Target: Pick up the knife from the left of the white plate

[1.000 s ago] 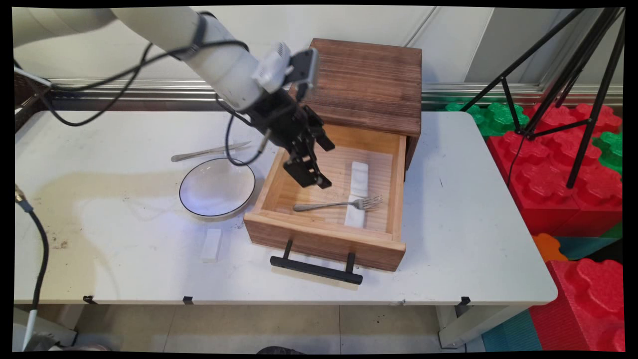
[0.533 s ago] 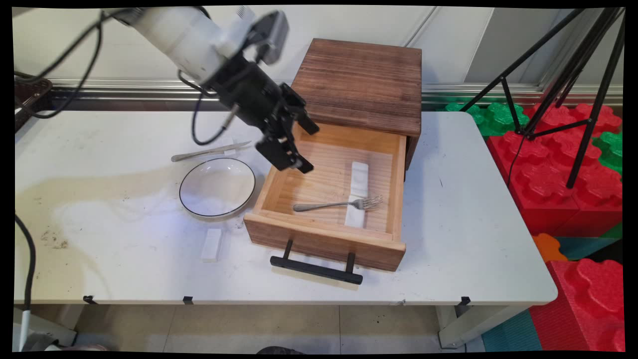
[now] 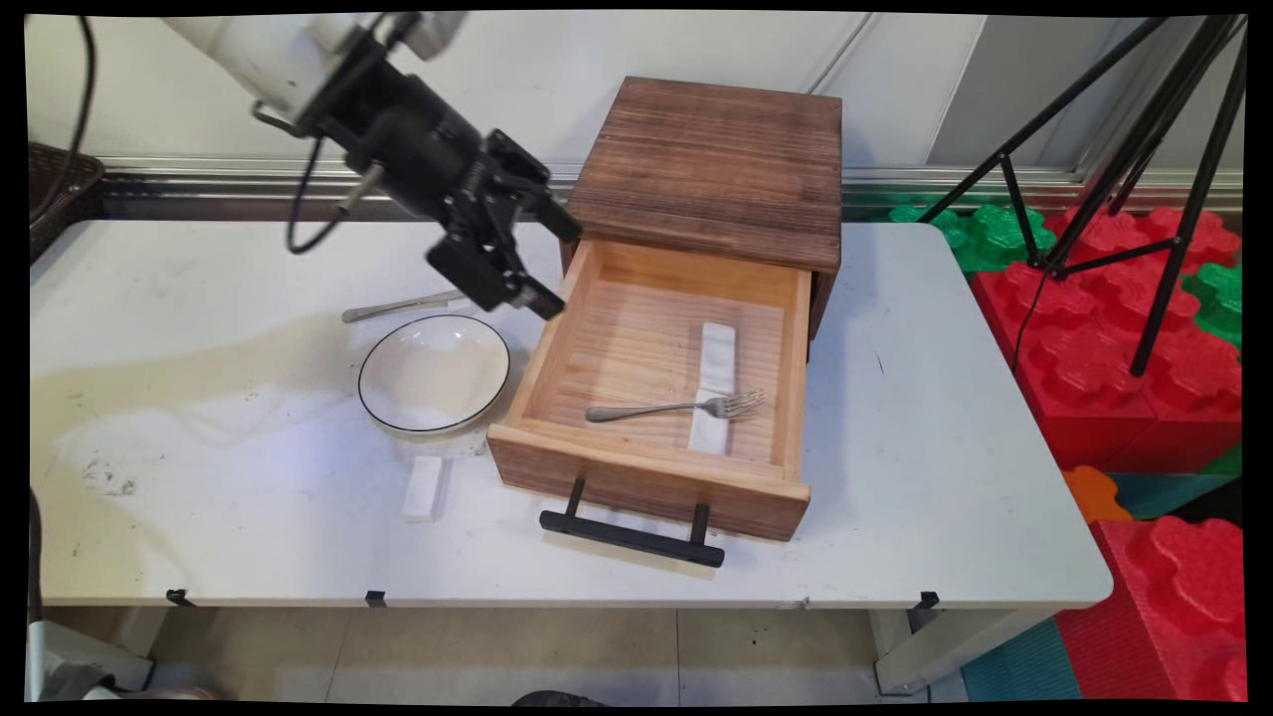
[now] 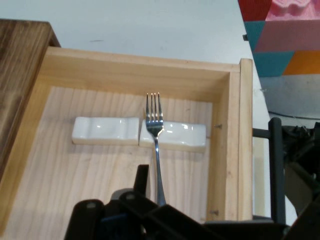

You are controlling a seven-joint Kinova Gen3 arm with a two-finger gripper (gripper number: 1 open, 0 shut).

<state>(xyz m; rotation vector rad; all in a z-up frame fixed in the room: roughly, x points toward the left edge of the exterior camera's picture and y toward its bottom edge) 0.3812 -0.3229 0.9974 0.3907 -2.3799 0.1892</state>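
— Where is the gripper (image 3: 542, 268) hanging?
— Tilted down, it is hovering above the open drawer's (image 3: 651, 452) left rear corner, its fingers (image 3: 497, 283) standing apart and holding nothing.
— And the fork (image 3: 676, 407)?
— Lying inside, tines resting across a white rest (image 3: 714, 386).

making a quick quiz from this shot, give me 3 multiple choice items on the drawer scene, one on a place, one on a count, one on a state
1. Where does the fork lie?
A. in the bowl
B. in the drawer
C. on the cabinet top

2. How many white rests show in all?
A. two
B. one
C. four

3. The drawer is
A. shut
B. taken out
C. pulled open

Answers:
1 B: its tines lie across a white rest inside the drawer.
2 C: two in the drawer, another on the table below the bowl, one under the knife.
3 C: its inside and black handle stand out before the cabinet.
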